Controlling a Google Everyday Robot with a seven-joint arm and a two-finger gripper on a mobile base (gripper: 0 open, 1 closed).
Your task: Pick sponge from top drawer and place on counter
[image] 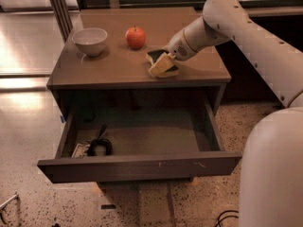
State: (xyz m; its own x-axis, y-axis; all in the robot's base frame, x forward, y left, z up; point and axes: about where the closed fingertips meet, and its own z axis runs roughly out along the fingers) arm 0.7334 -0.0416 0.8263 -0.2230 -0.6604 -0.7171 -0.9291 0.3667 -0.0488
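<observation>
**user1:** Speckled floor [239, 122], brown desk [109, 70] with a bowl [90, 40] and apple [136, 37], top drawer [142, 167] hanging open. Where's the sponge [162, 65]?

**user2:** Tilted at the desk's front right, with the pincer [165, 59] opening around it. It looks light and squishy, so a gentle pinch across the foam sides should hold.
</observation>
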